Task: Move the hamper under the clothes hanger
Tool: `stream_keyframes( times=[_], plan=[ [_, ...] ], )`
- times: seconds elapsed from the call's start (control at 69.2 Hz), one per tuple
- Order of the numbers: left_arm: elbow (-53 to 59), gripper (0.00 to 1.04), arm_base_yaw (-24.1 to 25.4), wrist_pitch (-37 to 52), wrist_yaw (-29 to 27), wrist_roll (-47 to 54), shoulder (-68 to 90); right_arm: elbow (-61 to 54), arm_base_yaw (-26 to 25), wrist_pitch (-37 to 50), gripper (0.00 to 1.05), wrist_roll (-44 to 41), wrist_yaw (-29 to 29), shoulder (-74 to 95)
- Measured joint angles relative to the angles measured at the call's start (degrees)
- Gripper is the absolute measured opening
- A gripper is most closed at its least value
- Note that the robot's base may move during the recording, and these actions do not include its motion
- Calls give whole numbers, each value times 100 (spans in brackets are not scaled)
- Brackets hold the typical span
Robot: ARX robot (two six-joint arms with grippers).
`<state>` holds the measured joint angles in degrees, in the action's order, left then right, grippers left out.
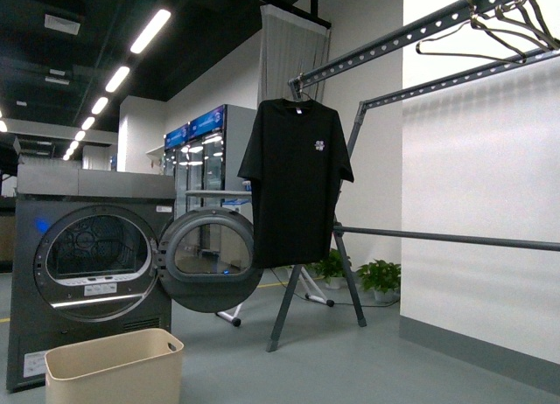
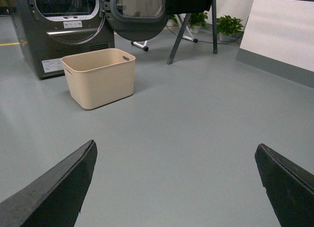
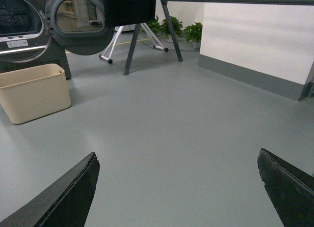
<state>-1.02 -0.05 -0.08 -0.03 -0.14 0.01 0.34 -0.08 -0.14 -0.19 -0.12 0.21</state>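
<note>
The beige hamper (image 1: 114,365) stands on the grey floor in front of the dryer, at the lower left of the front view. It also shows in the left wrist view (image 2: 100,78) and the right wrist view (image 3: 33,92). The clothes hanger (image 1: 411,32) is a dark-grey rack to the right, with a long crossbar (image 1: 455,240) and slanted legs (image 1: 287,304). The hamper stands left of the rack, not under it. My left gripper (image 2: 175,153) and right gripper (image 3: 177,158) are open and empty, over bare floor well short of the hamper. Neither arm shows in the front view.
A grey front-loading dryer (image 1: 92,260) stands behind the hamper with its round door (image 1: 210,257) swung open. A black T-shirt (image 1: 295,181) hangs from the rack. Empty hangers (image 1: 494,28) hang top right. Potted plants (image 1: 379,277) and a white wall (image 1: 481,159) are at the right.
</note>
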Motion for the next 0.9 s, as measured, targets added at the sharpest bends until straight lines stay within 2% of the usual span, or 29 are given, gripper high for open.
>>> stream_keyframes(
  times=[0.896],
  plan=[
    [0,98,0,0,4,0,0,0,0,-2,97,0,4,0]
  ],
)
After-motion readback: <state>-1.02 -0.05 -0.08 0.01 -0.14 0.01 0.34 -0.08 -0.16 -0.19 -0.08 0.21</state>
